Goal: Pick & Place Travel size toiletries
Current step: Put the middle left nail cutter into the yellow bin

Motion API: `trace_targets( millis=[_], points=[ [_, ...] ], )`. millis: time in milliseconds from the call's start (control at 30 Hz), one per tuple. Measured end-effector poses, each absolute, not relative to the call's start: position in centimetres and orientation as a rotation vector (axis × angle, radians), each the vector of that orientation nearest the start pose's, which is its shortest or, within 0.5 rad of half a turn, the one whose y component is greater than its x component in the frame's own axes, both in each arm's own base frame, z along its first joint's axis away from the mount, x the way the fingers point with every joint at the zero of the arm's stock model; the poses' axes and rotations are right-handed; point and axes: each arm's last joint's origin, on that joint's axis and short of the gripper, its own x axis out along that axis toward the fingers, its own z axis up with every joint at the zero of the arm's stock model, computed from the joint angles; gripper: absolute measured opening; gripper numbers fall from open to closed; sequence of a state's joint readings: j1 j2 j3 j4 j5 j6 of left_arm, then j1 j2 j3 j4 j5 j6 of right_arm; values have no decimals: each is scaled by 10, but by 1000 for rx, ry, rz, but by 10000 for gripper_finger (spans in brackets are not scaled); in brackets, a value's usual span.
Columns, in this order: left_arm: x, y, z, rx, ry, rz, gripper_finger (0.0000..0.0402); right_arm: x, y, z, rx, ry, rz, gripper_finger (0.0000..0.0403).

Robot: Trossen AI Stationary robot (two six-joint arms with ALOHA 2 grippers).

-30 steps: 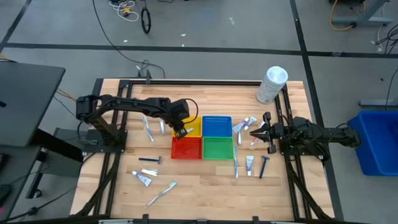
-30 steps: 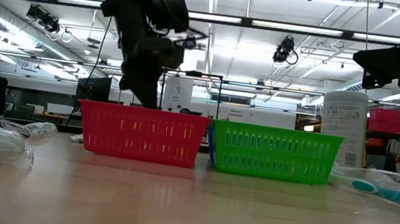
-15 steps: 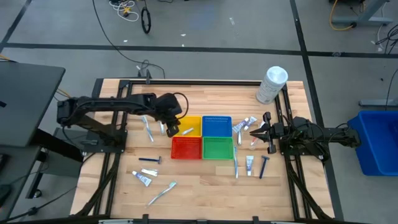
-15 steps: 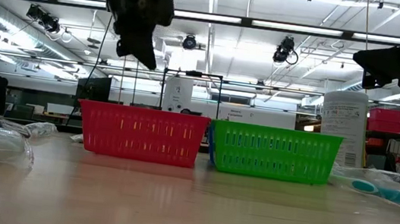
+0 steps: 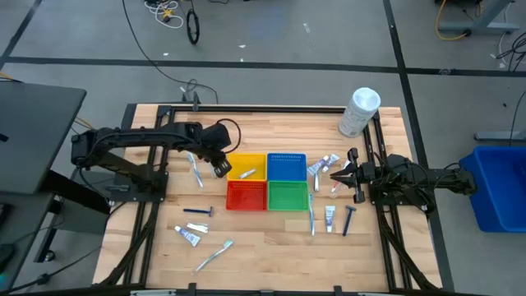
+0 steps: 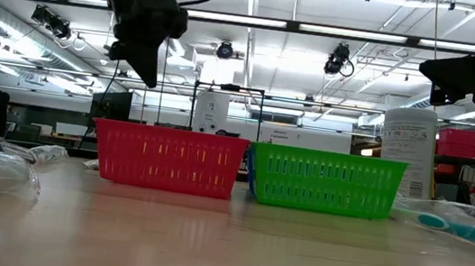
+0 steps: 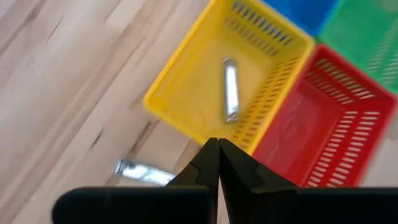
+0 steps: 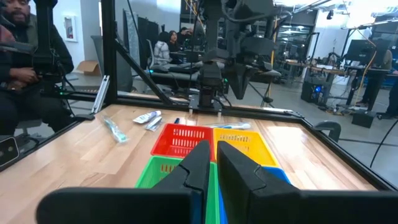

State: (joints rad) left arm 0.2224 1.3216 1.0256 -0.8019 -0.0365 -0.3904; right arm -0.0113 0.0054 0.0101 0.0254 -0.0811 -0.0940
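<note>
My left gripper (image 7: 218, 144) hangs closed and empty just outside the yellow basket (image 5: 256, 158); descending thus risks clipping its rim or skidding off the tube (image 7: 144, 172) beneath.

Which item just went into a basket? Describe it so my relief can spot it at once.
Find the four coloured baskets at the table's middle; take the yellow basket, nearest the left tool. The small silvery tube lying in it is the item: nothing else shows in any of the baskets, while the other toiletries lie on bare wood.
</note>
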Motion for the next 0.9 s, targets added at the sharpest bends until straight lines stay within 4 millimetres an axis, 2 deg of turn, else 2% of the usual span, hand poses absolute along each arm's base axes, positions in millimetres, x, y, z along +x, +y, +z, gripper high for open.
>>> trace_targets(
  millis=[233,533,767,900],
  points=[
    [240,59,257,-570,1048,567,6,97,1,169,-95,-33,69,40],
    [239,59,257,-626,1035,612,19,97,1,169,-95,-34,68,40],
    [238,63,257,-669,999,704,6,97,1,169,-96,-33,68,40],
    [235,65,242,-733,1004,725,8,97,1,169,-96,-33,69,41]
  ],
)
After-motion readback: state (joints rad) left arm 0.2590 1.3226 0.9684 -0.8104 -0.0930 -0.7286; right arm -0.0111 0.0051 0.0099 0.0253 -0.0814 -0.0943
